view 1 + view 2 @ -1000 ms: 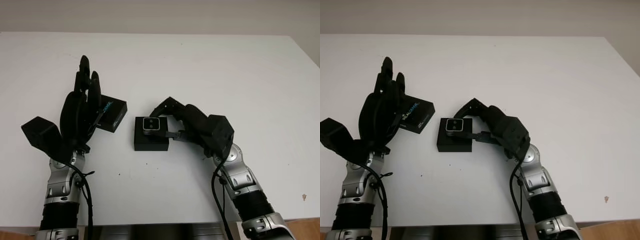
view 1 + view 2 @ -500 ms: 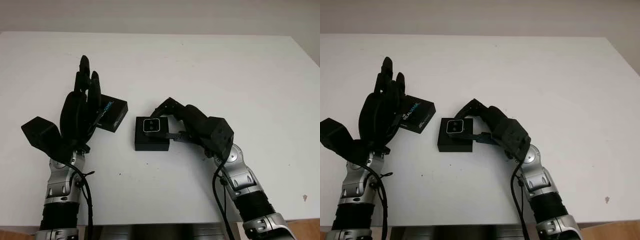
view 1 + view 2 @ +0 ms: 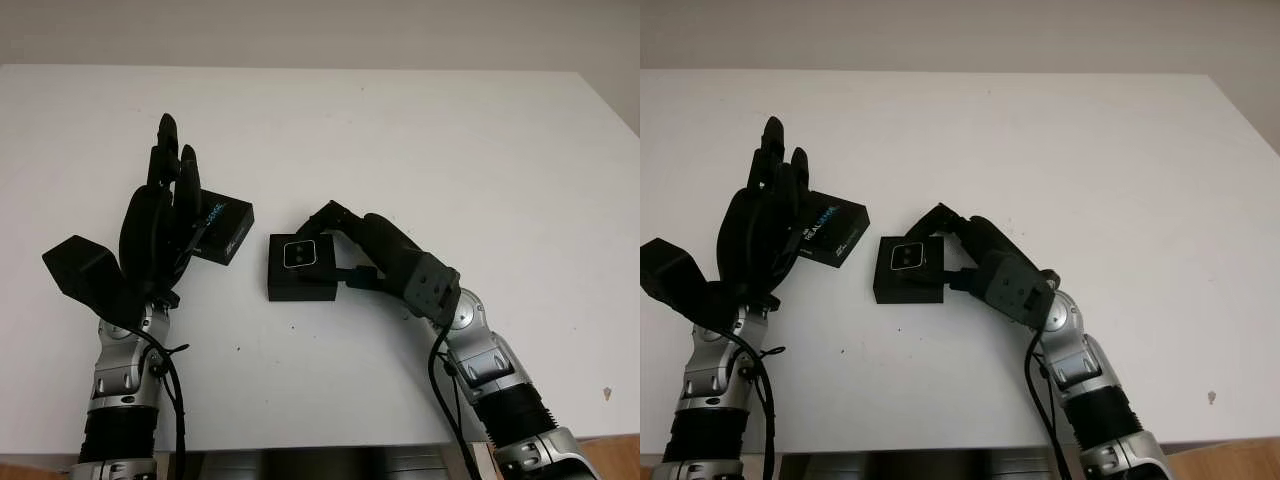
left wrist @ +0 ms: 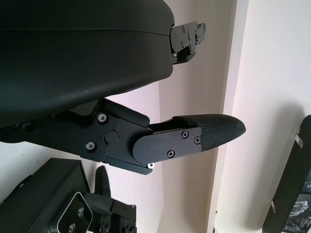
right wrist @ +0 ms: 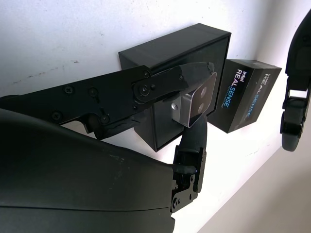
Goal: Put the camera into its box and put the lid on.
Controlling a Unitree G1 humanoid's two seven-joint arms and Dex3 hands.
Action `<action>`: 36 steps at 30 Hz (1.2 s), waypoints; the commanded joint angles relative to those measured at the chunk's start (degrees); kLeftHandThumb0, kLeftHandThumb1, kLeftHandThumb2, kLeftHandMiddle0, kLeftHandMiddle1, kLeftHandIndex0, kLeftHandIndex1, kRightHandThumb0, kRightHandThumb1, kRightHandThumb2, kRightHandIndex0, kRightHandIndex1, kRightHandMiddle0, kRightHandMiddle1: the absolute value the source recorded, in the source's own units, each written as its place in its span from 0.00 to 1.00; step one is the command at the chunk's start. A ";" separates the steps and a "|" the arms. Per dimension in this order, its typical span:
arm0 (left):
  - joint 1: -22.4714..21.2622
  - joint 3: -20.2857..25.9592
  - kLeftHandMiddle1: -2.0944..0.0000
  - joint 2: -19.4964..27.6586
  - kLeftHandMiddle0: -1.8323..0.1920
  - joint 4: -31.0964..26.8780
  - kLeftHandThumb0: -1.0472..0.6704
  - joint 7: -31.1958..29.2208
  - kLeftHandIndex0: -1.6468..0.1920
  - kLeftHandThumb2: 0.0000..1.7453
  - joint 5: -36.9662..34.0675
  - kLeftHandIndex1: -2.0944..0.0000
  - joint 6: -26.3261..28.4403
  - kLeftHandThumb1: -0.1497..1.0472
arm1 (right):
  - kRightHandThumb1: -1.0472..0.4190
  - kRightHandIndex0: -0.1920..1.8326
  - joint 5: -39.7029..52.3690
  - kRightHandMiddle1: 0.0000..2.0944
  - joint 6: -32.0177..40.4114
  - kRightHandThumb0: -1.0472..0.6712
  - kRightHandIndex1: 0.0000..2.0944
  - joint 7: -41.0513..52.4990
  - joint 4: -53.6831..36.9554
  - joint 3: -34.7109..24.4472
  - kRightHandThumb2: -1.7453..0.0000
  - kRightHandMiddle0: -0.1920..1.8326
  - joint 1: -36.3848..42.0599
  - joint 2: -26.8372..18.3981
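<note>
A small silver camera [image 3: 300,252] is pinched in my right hand [image 3: 334,248], which is shut on it from the right. It hangs just over the far half of the black open box [image 3: 300,286] near the table's middle. In the right wrist view the camera [image 5: 195,103] sits between two fingers [image 5: 167,80] above the box [image 5: 165,51]. The black lid [image 3: 229,229], printed with blue and white lettering, lies left of the box. My left hand [image 3: 160,222] is open and upright beside the lid, partly covering its left end.
The white table [image 3: 420,130] stretches wide behind and to the right of the box. Its front edge [image 3: 320,447] runs close to my forearms. A small dark speck [image 3: 609,394] lies at the near right.
My right wrist has turned and the forearm has shifted right, while the camera stays pinched over the box. The left hand and the lid have not moved.
</note>
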 commanded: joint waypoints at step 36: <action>0.76 -0.19 1.00 0.47 1.00 -0.85 0.18 -0.59 1.00 0.33 0.41 1.00 -0.51 1.00 | 0.00 0.07 4.25 0.04 5.92 0.20 0.03 0.77 -16.80 -7.27 0.91 0.10 0.17 -6.28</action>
